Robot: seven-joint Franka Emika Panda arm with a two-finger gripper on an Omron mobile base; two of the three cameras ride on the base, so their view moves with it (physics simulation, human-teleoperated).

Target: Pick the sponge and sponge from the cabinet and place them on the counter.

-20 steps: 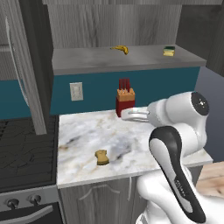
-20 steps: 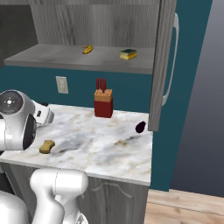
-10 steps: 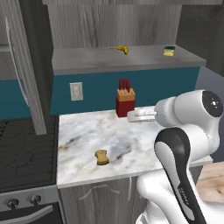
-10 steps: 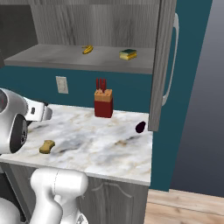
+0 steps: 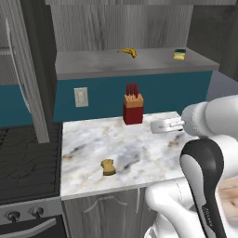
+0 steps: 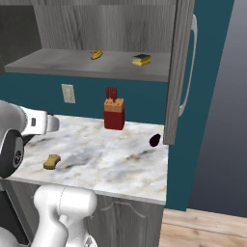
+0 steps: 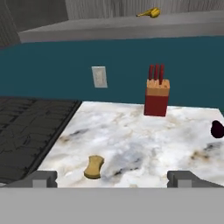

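The tan sponge (image 5: 108, 167) (image 6: 51, 161) (image 7: 94, 166) lies on the marble counter (image 5: 139, 151) (image 6: 111, 159) near its front left. The second sponge (image 5: 179, 54) (image 6: 141, 60), yellow with a green top, sits on the open cabinet's grey shelf (image 5: 93, 65) (image 6: 58, 65). My gripper (image 5: 157, 126) (image 6: 52, 123) (image 7: 113, 179) hovers over the counter's right part, pointing at the back wall. It is open, with nothing between its fingertips (image 7: 43, 178), and stands well below and short of the shelf.
A yellow banana (image 5: 128, 52) (image 6: 97, 54) (image 7: 149, 12) lies on the shelf left of the green-topped sponge. A red knife block (image 5: 133, 108) (image 6: 115, 114) (image 7: 157, 96) stands by the wall. A dark purple object (image 6: 155, 140) (image 7: 217, 129) rests at the counter's right edge. The stovetop (image 5: 23, 158) adjoins on the left. The open cabinet doors (image 5: 28, 69) (image 6: 181, 62) flank the shelf.
The hand has drawn back to the right, away from the knife block, with the arm's elbow swinging outward. The jaws stay open. Both sponges are where they were.
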